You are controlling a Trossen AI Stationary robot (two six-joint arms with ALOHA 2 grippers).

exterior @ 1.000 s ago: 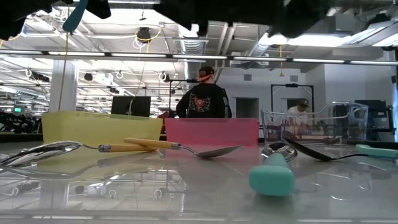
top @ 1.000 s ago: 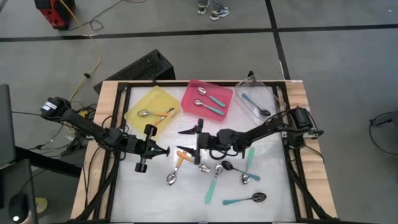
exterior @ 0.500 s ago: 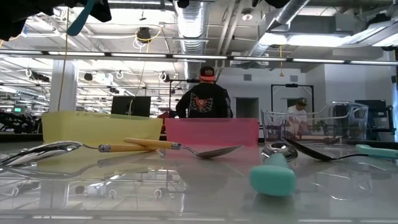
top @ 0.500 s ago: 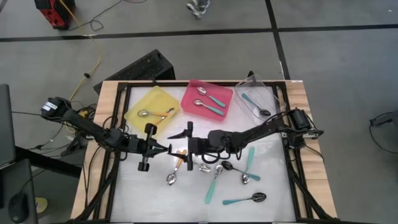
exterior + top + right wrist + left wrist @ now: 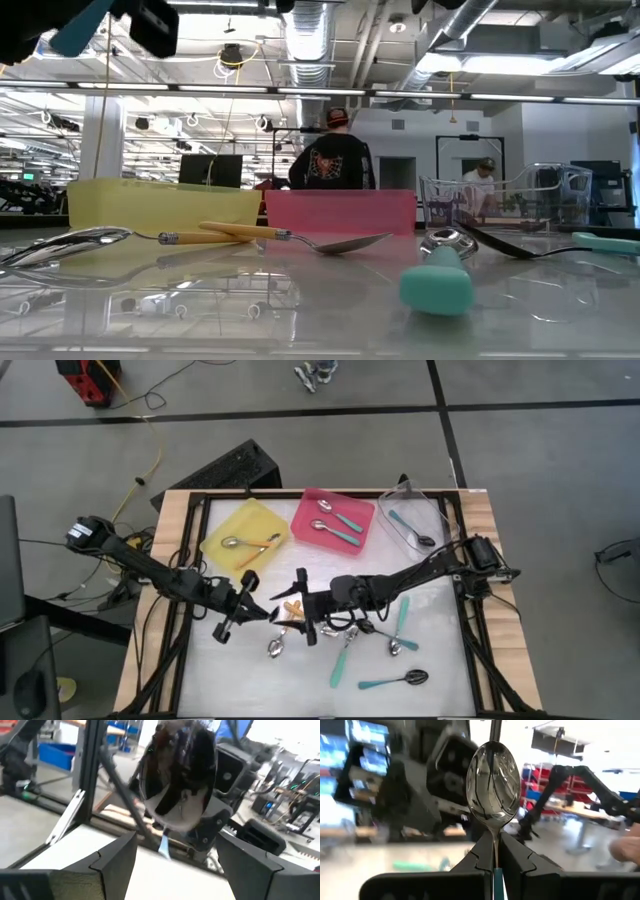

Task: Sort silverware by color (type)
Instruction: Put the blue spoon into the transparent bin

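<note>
A spoon (image 5: 493, 787) with a shiny silver bowl and a teal handle is clamped between the closed fingers of the left gripper (image 5: 494, 860), its bowl standing out past the fingertips. It is held above the table's (image 5: 440, 660) middle, facing the right gripper (image 5: 296, 612), whose fingers (image 5: 117, 857) are spread wide on either side of the bowl without touching it. More teal and orange spoons (image 5: 400, 622) are scattered on the table beneath and beside the right arm. Two orange-handled spoons are seen in the yellow tray (image 5: 228, 522), two teal-handled silver spoons in the pink tray (image 5: 310, 506), and one teal-handled black spoon in the clear tray (image 5: 432, 510)
</note>
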